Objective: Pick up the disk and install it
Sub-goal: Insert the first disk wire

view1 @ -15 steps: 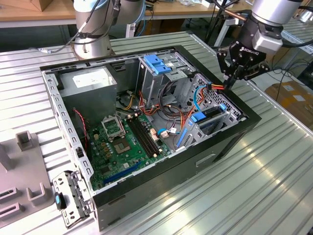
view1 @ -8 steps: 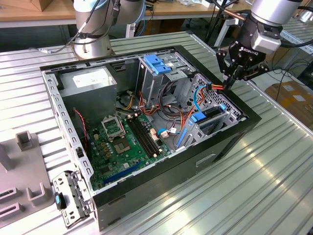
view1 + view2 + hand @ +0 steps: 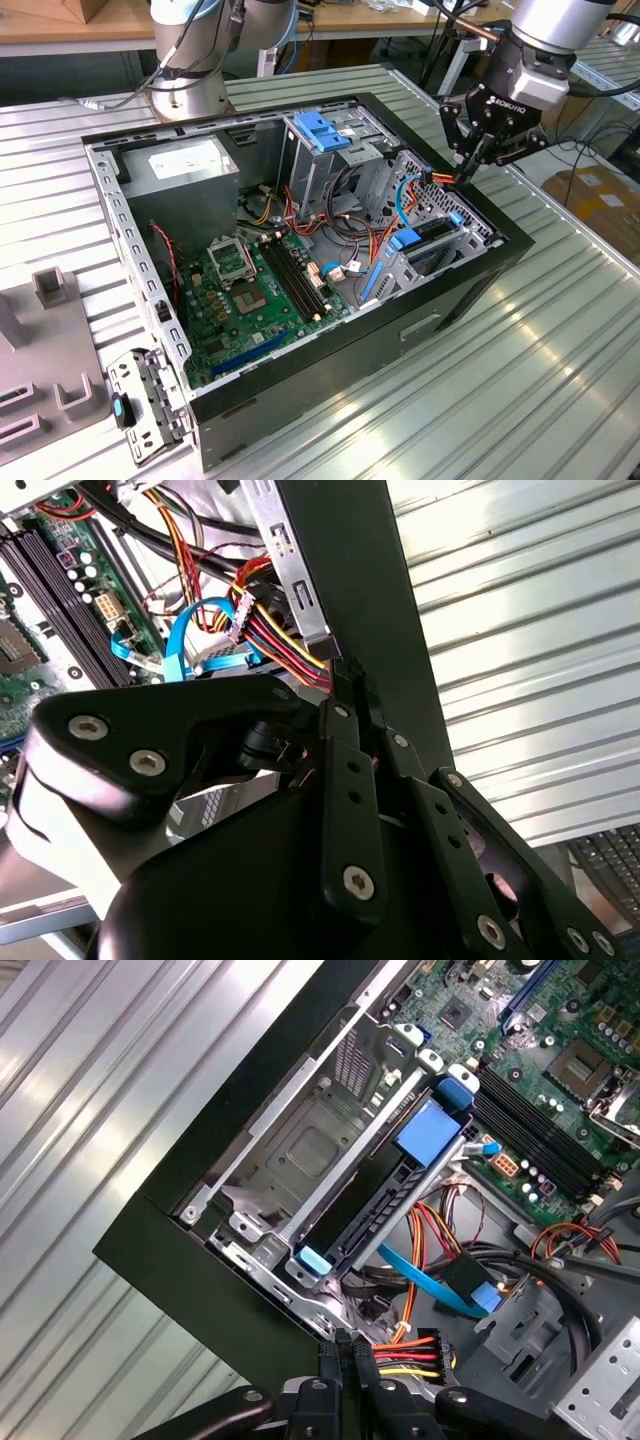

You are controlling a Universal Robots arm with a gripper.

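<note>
The disk [image 3: 372,1212] sits on edge in the silver drive cage [image 3: 300,1150] at the corner of the open computer case, with a blue rail tab [image 3: 313,1258] at one end and a blue patch at the other. In the exterior view the disk [image 3: 432,236] lies in the cage at the case's right end. My gripper [image 3: 468,166] hangs just above the case's rim beside that cage, its black fingers [image 3: 345,1360] pressed together. Right beside the fingertips is a black power connector [image 3: 408,1344] with red, yellow and orange wires; whether the tips pinch it I cannot tell.
The black case [image 3: 330,360] lies open on a ribbed metal table [image 3: 520,390], showing a green motherboard [image 3: 250,290], a grey power supply box [image 3: 180,165] and another cage with a blue cap [image 3: 325,130]. A loose blue data cable [image 3: 440,1285] and wire bundles [image 3: 285,645] crowd the space beside the cage.
</note>
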